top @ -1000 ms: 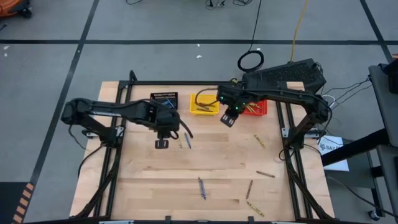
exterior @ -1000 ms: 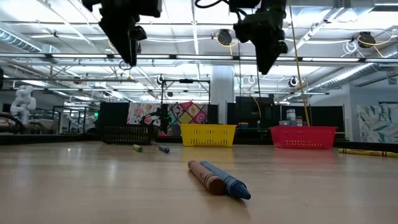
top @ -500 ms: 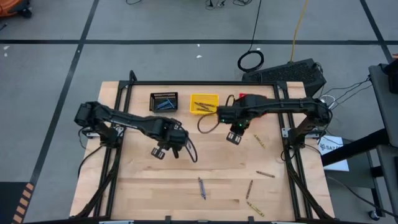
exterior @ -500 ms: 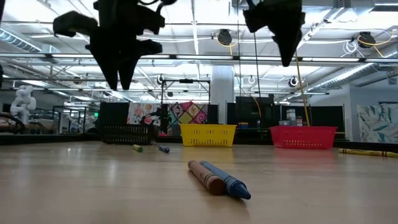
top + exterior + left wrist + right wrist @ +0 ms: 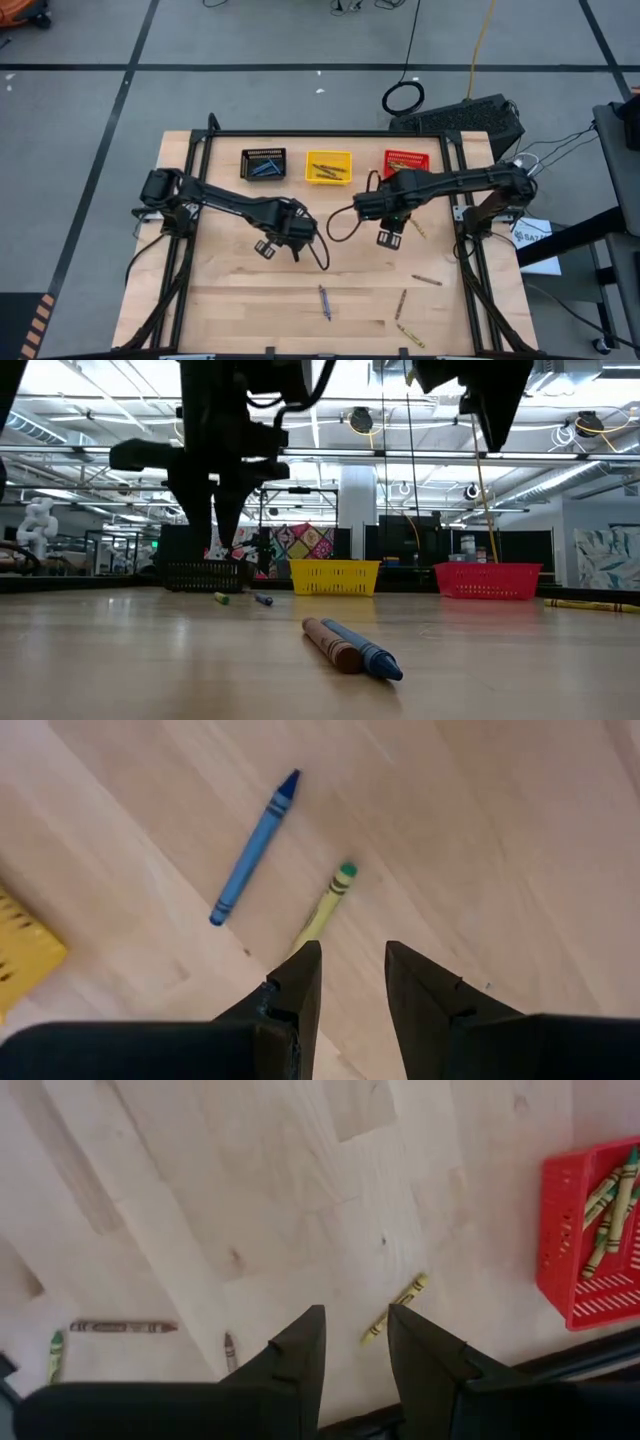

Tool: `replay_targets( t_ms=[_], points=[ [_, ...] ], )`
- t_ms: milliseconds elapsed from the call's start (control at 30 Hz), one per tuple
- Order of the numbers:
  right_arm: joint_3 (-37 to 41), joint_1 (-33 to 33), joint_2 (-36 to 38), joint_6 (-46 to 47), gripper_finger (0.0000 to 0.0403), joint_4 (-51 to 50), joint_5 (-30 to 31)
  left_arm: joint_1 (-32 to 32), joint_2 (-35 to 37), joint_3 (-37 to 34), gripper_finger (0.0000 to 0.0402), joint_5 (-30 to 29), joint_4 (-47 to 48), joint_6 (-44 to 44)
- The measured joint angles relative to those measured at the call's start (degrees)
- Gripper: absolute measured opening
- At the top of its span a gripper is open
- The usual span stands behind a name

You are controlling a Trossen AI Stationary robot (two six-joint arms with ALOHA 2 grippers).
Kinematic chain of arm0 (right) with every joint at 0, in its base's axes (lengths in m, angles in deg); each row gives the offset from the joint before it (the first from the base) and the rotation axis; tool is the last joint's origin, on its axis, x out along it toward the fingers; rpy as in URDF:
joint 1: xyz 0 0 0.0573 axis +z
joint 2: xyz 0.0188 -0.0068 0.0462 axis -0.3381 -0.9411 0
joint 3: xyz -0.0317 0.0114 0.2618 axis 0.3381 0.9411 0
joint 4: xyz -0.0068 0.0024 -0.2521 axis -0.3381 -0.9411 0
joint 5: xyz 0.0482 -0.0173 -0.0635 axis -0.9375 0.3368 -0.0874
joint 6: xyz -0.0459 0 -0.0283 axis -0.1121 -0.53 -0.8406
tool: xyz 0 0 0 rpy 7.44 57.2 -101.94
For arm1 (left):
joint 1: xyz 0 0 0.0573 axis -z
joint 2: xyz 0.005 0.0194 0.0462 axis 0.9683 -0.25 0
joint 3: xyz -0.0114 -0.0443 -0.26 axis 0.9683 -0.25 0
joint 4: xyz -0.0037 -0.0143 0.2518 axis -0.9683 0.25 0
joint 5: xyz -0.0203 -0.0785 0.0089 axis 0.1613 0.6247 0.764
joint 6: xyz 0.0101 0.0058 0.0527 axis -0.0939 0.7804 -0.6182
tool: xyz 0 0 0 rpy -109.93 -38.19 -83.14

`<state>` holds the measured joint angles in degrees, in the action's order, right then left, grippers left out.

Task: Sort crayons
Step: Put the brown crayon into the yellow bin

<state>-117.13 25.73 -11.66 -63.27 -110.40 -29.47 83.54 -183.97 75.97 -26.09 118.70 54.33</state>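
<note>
The left gripper (image 5: 348,982), fingers slightly apart and empty, hovers above a yellow-green crayon (image 5: 324,906) lying beside a blue crayon (image 5: 254,847); a skewed descent could nudge both. The right gripper (image 5: 352,1342), likewise apart, may miss the yellow crayon (image 5: 394,1308) near the red bin (image 5: 588,1245).

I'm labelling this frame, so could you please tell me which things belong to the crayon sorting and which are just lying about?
Job:
- loose crayons, e.g. the blue crayon
- black bin
- yellow bin
- red bin

Lying about:
- cable coil
- black case
</note>
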Motion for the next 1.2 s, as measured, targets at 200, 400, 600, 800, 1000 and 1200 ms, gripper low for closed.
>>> replay_targets(
  t_ms=[200,400,600,800,1000,1200],
  points=[
    [0.00,1.66,3.93,4.07,0.0098,-0.03,0.16,-1.74,-1.81,-0.16,0.0105,0.07,0.77,0.00],
    [0.00,5.53,8.48,15.33,0.0098,-0.04,0.09,-2.39,-1.72,-2.36,0.0105,0.24,2.16,0.45],
    [1.81,12.78,9.78,26.01,0.0098,-0.01,0.12,-1.46,-1.70,-5.15,0.0105,0.68,2.07,0.61],
    [11.95,22.64,9.75,34.75,0.0098,2.10,-1.69,-0.06,-1.37,-5.20,0.0105,1.78,2.09,4.21],
    [22.76,31.60,9.70,40.72,0.0098,12.35,-5.52,1.98,-1.22,-5.18,0.0105,2.26,2.44,5.04],
    [30.81,36.16,9.70,44.68,0.0098,20.19,-6.10,3.01,-1.23,-5.12,0.0105,2.19,2.51,6.42]
  ],
)
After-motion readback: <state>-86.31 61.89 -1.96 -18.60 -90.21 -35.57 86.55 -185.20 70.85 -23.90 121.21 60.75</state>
